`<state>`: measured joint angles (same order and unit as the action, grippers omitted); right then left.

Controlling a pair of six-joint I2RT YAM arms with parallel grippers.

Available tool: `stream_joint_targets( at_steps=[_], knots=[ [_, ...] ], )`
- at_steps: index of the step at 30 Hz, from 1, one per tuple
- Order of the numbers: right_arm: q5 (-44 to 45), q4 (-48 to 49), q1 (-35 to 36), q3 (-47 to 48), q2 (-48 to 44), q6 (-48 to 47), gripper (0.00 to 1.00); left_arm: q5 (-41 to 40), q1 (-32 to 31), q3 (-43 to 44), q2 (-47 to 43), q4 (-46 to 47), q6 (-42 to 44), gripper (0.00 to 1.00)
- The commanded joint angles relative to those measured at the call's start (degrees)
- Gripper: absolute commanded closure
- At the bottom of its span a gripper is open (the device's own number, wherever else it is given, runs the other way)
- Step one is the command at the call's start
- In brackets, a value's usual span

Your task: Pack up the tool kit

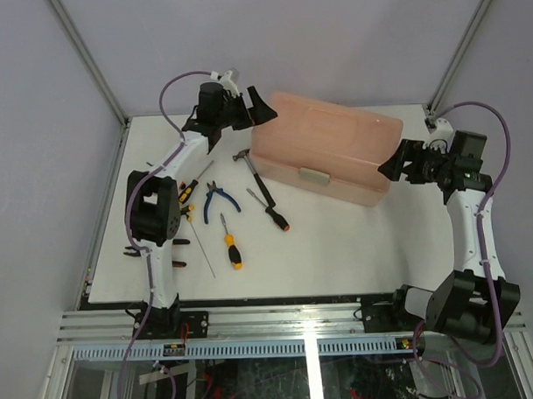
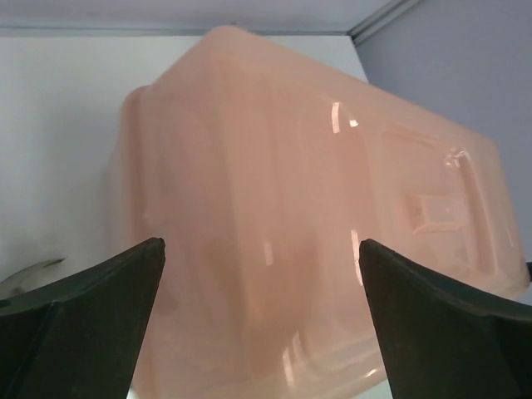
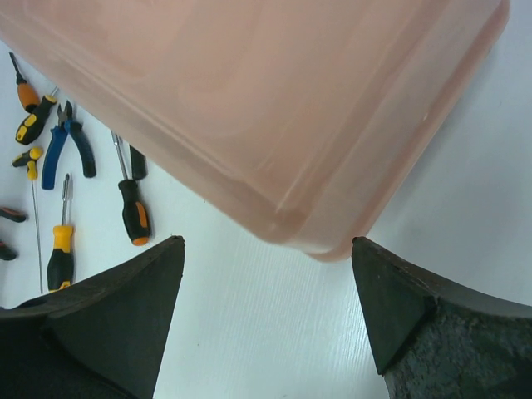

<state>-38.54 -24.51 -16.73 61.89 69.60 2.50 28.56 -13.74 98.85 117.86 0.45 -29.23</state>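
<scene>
I have the toolbox (image 1: 326,149) on the far middle of the bench (image 1: 339,258). Its lid is closed and the latch (image 1: 316,176) is on the side facing the arms. The walls are cloudy, so I cannot tell what is inside.

The tools lie outside it, on the bench to its left — the hammer (image 1: 243,156) just beside its left end, then the pliers (image 1: 219,199), an orange-tipped screwdriver (image 1: 274,212) and a yellow screwdriver (image 1: 231,249) nearer the arms.

The left end effector (image 1: 261,108) hangs at the box's left end, jaws wide apart, nothing held. Its wrist camera is filled by that end wall and the lid.

The right end effector (image 1: 389,160) is at the right end, jaws also wide and empty. Only its wrist view shows the box's corner above the gap between its fingers (image 3: 125,316) — with the tools beyond. Whether either end effector touches the box I cannot tell.
</scene>
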Motion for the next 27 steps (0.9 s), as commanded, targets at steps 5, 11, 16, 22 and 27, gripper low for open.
stream_joint_targets(
  at_steps=[5, 11, 16, 22, 27],
  knots=[
    [5.78, -1.47, -0.18, 4.01, -5.04, 0.28, 0.09, 3.19, -4.64, 7.86, 4.04, 3.56, -1.7, 0.0],
    [12.15, 7.59, -0.22, 14.79, 0.84, 3.79, 0.03, 3.55, -4.98, 9.61, 6.08, 3.08, -0.85, 0.0],
    [14.33, 17.24, -0.2, 24.16, 17.06, 5.2, 0.03, 3.71, -4.98, 11.51, 7.67, 2.57, -0.28, 0.0],
    [10.64, 17.11, 0.23, 40.23, 37.9, 9.72, 0.11, 4.65, -5.1, 10.98, 7.64, 2.57, 1.1, 0.0],
    [9.36, 14.16, 0.98, 45.09, 43.94, 8.43, 0.12, 5.01, -5.31, 12.93, 8.85, 1.61, 2.13, 0.0]
  ],
)
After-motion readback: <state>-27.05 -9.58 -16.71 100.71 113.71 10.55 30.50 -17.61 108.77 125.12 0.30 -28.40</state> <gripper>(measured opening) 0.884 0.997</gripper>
